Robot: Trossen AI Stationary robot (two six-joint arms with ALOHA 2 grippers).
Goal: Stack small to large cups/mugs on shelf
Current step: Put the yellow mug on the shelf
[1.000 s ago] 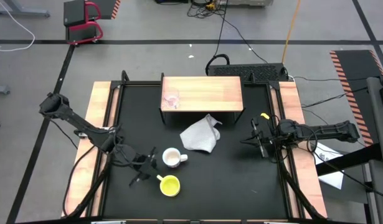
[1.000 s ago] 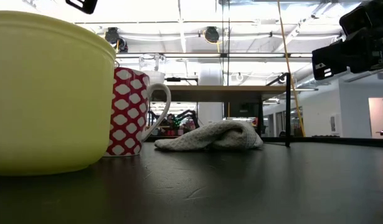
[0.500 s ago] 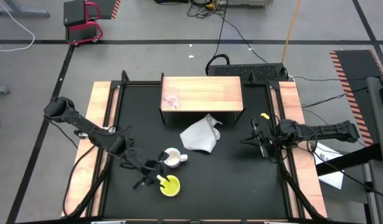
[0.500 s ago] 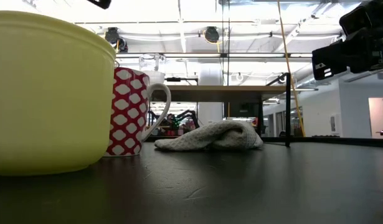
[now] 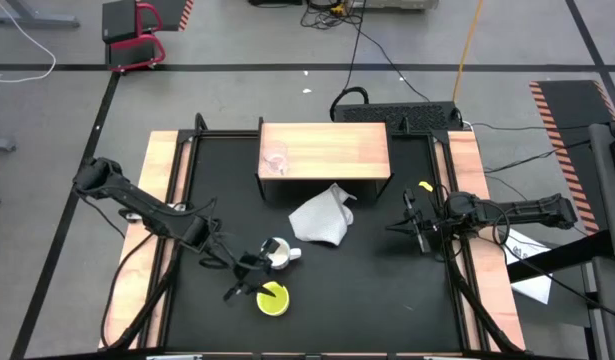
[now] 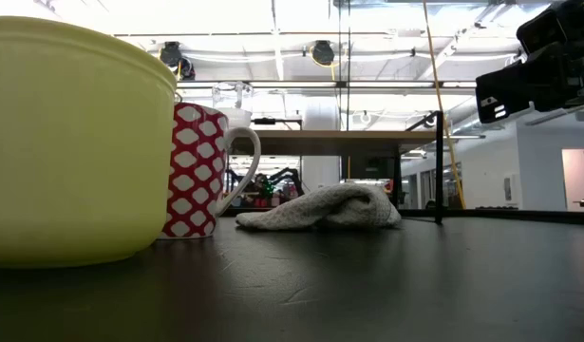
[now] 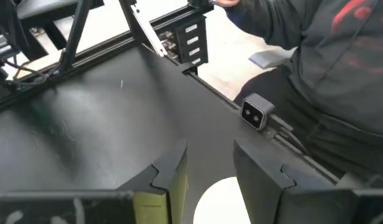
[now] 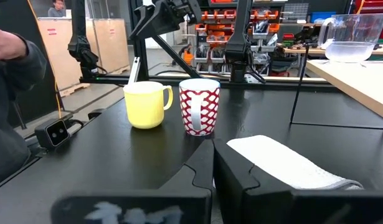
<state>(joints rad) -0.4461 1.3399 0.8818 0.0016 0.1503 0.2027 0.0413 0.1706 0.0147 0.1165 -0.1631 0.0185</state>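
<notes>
The yellow cup (image 5: 272, 299) and the white mug with red pattern (image 5: 275, 253) stand upright side by side on the black tabletop near its front edge; both also show in the right wrist view, cup (image 8: 146, 104) and mug (image 8: 199, 106). The clear glass cup (image 5: 275, 160) stands on the left part of the light-wood shelf (image 5: 332, 148). My left gripper (image 5: 249, 277) hovers open just above the two cups (image 7: 208, 152), touching neither. At the table's right side my right gripper (image 5: 407, 226) waits, shut.
A crumpled grey-white cloth (image 5: 322, 220) lies between the shelf and the cups. A person in a dark top (image 7: 328, 74) stands at the table's near edge, next to a small camera (image 7: 256, 113). Wooden strips run along both table sides.
My left gripper has gone toward the table's right edge, from left of the cups to close over them, and has rolled a little. In the low view it has left the picture's top. The cups, the cloth and my right arm have kept still.
</notes>
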